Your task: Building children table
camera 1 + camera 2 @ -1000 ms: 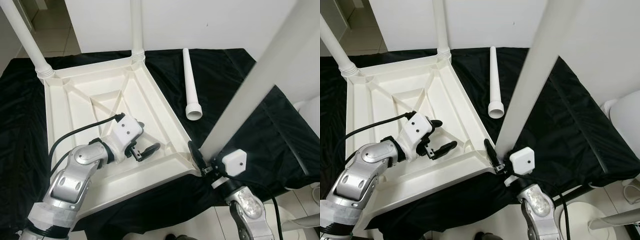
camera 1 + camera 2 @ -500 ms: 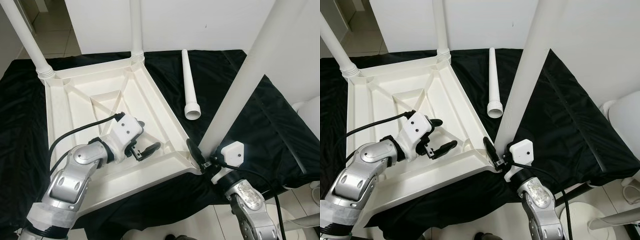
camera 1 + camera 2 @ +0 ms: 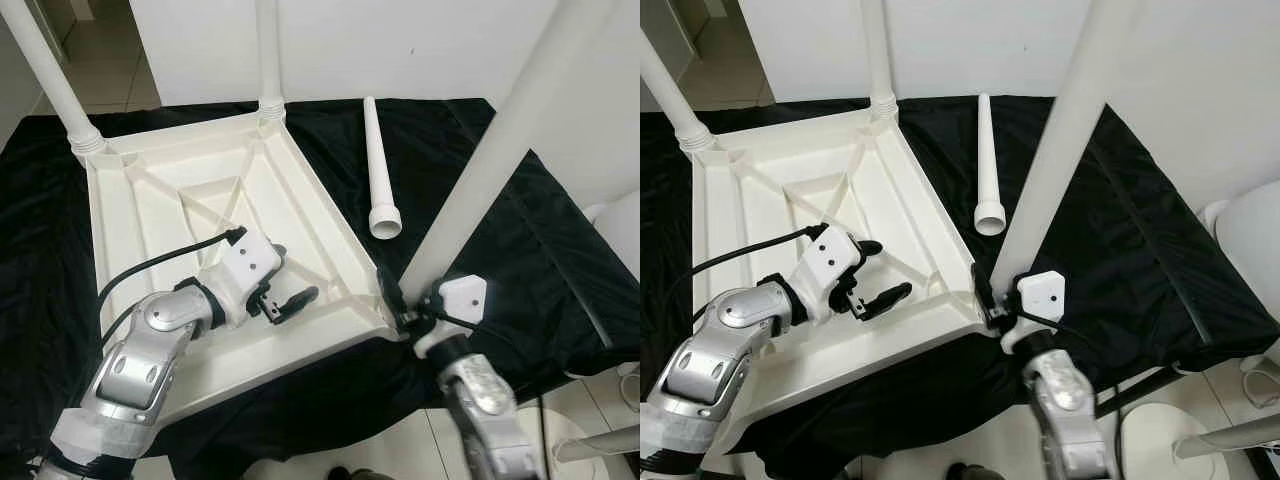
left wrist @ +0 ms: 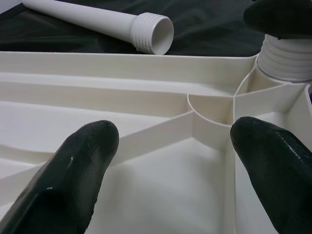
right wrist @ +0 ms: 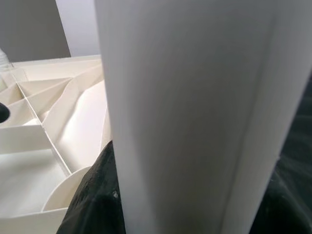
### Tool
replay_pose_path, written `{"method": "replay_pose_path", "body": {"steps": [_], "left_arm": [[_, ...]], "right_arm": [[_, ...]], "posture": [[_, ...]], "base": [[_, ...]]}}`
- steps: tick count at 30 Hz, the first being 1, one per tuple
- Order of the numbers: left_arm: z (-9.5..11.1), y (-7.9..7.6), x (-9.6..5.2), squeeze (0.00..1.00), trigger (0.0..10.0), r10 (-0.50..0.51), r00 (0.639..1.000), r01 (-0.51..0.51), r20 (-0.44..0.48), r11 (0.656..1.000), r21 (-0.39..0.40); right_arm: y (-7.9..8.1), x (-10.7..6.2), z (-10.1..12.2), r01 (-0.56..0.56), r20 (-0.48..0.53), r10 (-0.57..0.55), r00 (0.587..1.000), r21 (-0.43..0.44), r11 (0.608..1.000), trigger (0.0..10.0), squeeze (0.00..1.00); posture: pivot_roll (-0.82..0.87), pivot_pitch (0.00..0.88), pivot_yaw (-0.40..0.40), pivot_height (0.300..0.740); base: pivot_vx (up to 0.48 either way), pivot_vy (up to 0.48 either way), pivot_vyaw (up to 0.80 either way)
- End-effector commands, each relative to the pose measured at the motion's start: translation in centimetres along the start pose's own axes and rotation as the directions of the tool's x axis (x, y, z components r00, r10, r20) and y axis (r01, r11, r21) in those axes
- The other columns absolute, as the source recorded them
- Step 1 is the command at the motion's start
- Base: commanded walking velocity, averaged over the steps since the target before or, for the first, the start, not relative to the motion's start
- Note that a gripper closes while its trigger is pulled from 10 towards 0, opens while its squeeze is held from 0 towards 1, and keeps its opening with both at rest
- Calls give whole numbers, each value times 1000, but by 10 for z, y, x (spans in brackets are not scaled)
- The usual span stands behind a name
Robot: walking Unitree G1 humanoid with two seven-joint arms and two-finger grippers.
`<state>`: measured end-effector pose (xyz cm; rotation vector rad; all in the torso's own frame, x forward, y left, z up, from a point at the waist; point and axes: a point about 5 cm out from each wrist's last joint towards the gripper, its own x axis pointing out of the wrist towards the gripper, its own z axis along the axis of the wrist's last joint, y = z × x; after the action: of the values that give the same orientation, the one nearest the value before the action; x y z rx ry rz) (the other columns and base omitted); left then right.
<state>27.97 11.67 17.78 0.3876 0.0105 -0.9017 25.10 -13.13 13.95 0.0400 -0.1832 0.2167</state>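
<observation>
The upturned top (image 3: 200, 200) lies on the black-draped desk (image 3: 480, 170). Two legs (image 3: 268, 50) stand at its 12 o'clock corners. The right hand (image 3: 405, 305), clenched round a third leg (image 3: 480, 170), seats it at 4 o'clock. The left hand (image 3: 285, 300) rests released inside. A fourth leg (image 3: 378, 160) lies loose at 2 o'clock.

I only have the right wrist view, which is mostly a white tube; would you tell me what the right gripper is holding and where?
Observer: The right gripper is shut on a table leg whose base is at the near right corner of the upturned tabletop.
Operator: How many legs are already standing?
Observer: Two far legs stand in the far corners.
Operator: Is there a spare?
Observer: One loose leg lies on the black cloth.
Operator: And the other arm?
Observer: The left gripper, open, rests inside the tabletop.
</observation>
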Motion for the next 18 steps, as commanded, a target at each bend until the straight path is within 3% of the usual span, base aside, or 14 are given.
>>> {"method": "replay_pose_path", "body": {"steps": [1,4,10,18], "left_arm": [[-1,1,-1,0,10000,39,999,-39,-11,999,-4],[0,1,0,0,10000,40,999,-40,-6,999,-6],[-1,1,0,0,10000,39,999,-39,-5,999,-6],[0,2,2,0,10000,45,999,-45,-2,999,-6]], "right_arm": [[-4,-9,-34,106,-193,-102,976,12,994,10000,0],[4,4,-26,246,-131,-243,961,7,969,10000,0],[5,14,-21,351,-118,-346,931,25,936,10000,0],[7,22,-18,371,-74,-370,926,0,929,10000,0]], "posture": [[61,143,-3,740],[60,141,-3,740],[61,138,-4,740],[64,129,-14,740]], "base": [[0,0,0],[0,0,0],[0,0,0],[0,0,0]]}}
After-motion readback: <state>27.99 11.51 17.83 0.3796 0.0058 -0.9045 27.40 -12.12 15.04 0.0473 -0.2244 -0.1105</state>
